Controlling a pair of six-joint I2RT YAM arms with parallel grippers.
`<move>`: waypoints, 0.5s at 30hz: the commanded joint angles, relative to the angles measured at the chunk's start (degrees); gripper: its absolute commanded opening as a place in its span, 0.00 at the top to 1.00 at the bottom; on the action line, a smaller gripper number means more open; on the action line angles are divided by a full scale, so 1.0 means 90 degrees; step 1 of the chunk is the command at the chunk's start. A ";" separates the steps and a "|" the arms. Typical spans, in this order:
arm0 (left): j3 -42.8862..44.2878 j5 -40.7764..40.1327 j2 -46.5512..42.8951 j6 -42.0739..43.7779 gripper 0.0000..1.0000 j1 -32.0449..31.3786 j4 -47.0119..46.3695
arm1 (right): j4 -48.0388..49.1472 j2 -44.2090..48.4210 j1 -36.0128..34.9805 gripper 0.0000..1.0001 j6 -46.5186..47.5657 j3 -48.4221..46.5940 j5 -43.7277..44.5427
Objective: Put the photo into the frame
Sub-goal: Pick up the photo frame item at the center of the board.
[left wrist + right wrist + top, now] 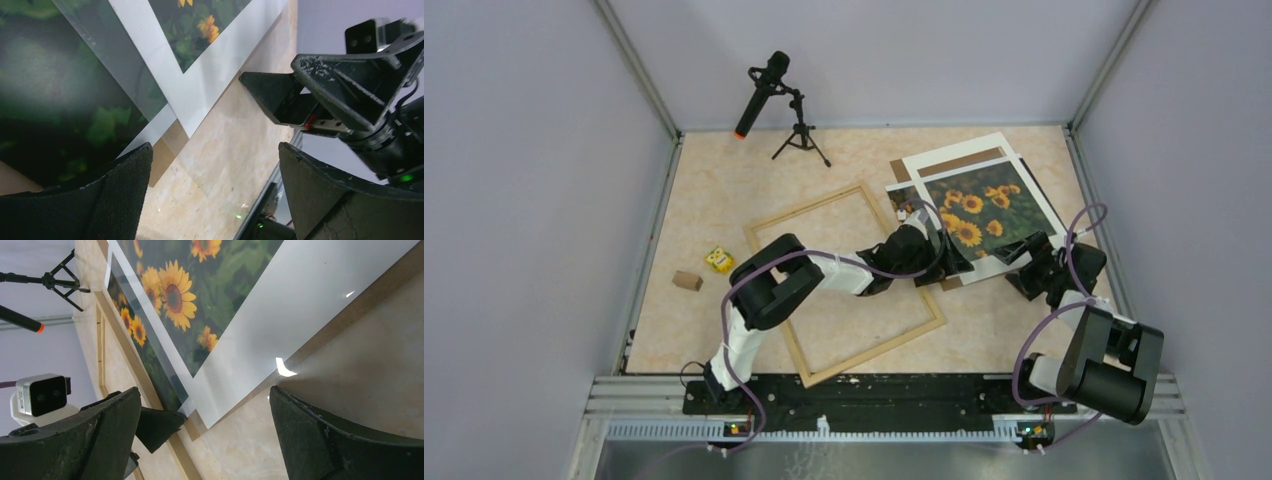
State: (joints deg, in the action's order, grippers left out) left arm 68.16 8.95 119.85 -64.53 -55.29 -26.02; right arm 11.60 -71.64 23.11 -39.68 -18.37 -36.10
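Both claws were spread wide and held nothing. The left claw (215,195) and the right claw (205,435) sat low by the near edge of the photo (984,205). The photo lay in a pile at the upper right of the top view, not in the frame (804,209). The frame lay apart, at the middle left.

I think the step was to grab the photo. To do it well, a finger should slip under the white edge only, not under the brown board (332,330) below it. Both claws should lift together so it does not bend.

The top view showed the whole frame and the way to it. The wrist views missed that, but they showed the pile's layers up close — and each showed the other claw just beside.
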 commanded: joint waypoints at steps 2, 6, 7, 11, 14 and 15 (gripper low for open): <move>0.0059 -0.0228 0.0362 -0.0737 0.02 0.0030 -0.0618 | -0.0973 -0.0219 -0.0034 0.01 0.0190 0.0379 0.0397; -0.0296 -0.0482 0.0378 -0.1255 0.02 0.0032 -0.1207 | -0.0995 -0.0224 -0.0030 0.01 0.0210 0.0344 0.0421; -0.0381 -0.0513 0.0382 -0.1319 0.02 0.0035 -0.1437 | -0.0989 -0.0226 -0.0030 0.01 0.0216 0.0342 0.0426; -0.0606 -0.0455 0.0467 -0.1518 0.02 0.0049 -0.2456 | -0.0983 -0.0256 -0.0028 0.01 0.0223 0.0338 0.0389; -0.0696 -0.0306 0.0533 -0.1566 0.02 0.0067 -0.3226 | -0.1006 -0.0262 -0.0031 0.01 0.0265 0.0313 0.0329; -0.0657 -0.0188 0.0581 -0.1604 0.01 0.0081 -0.3407 | -0.1005 -0.0256 -0.0033 0.01 0.0281 0.0309 0.0291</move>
State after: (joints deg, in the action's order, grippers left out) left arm 63.13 6.15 123.17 -77.25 -54.94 -45.71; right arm 11.55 -71.64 23.11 -39.59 -18.39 -36.12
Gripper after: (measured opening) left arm 0.985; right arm 0.988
